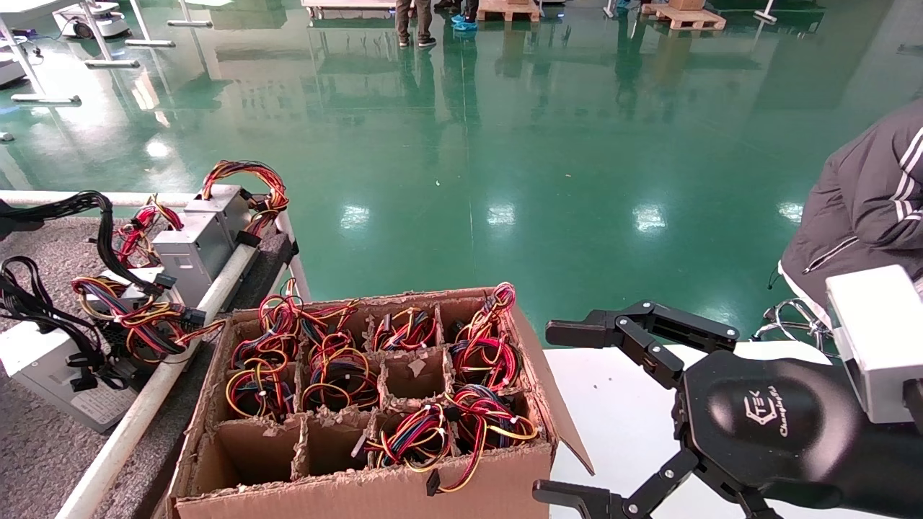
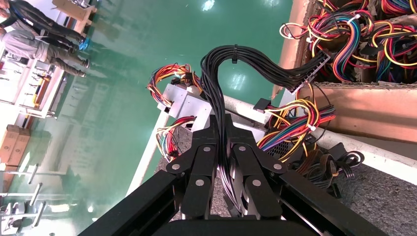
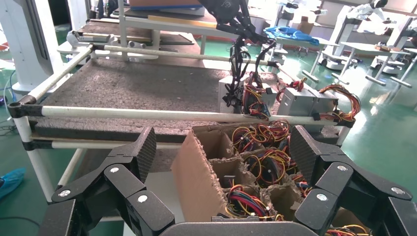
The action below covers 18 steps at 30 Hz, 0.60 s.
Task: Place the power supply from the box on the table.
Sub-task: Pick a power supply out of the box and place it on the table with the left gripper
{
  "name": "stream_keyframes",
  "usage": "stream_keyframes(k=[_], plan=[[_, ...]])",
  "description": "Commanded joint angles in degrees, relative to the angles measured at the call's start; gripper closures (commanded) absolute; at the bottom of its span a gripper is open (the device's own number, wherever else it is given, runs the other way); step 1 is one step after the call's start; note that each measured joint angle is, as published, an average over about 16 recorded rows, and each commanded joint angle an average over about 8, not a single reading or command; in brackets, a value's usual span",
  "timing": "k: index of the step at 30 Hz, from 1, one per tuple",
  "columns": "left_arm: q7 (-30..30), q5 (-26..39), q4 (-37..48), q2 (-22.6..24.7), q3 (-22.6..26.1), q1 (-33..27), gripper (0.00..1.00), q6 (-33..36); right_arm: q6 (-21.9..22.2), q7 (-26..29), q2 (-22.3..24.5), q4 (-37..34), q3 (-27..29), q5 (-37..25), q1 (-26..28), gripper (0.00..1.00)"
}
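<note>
Your left tool point(image 2: 223, 129) is clenched on the black cable bundle point(image 2: 231, 64) of the power supply point(image 1: 54, 371), which sits on the grey counter point(image 1: 36, 447) beside the box point(image 1: 360, 404). Your right tool point(image 1: 570, 411) hangs released beside the box; its casing reads "TEK". Only the right wrist view shows the left tool point(image 3: 231, 14) from outside.

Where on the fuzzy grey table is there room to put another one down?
The grey table is bare over its wide stretch behind the white rail, away from the box. It is crowded at the box end, where power supplies and wires cluster. The left pincer holds the black cable bundle there.
</note>
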Motion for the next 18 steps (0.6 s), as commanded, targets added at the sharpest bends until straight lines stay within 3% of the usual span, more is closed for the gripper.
stream_keyframes(k=[1, 3, 4, 11, 12, 18], plan=[[0.0, 0.1, 0.0, 0.0, 0.1, -0.2, 0.0, 0.1, 0.0, 0.0, 0.0, 0.0, 0.0, 0.0, 0.0, 0.0], [0.0, 0.1, 0.1, 0.1, 0.1, -0.3, 0.0, 0.2, 0.0, 0.0, 0.0, 0.0, 0.0, 0.0, 0.0, 0.0], [0.0, 0.1, 0.1, 0.1, 0.1, -0.3, 0.0, 0.2, 0.0, 0.0, 0.0, 0.0, 0.0, 0.0, 0.0, 0.06], [0.1, 0.1, 0.4, 0.3, 0.2, -0.5, 0.0, 0.5, 0.0, 0.0, 0.0, 0.0, 0.0, 0.0, 0.0, 0.93], [0.2, 0.1, 0.5, 0.3, 0.1, -0.5, 0.0, 0.5, 0.0, 0.0, 0.0, 0.0, 0.0, 0.0, 0.0, 1.0], [0.4, 0.1, 0.8, 0.6, 0.1, -0.6, 0.0, 0.6, 0.0, 0.0, 0.0, 0.0, 0.0, 0.0, 0.0, 1.0]])
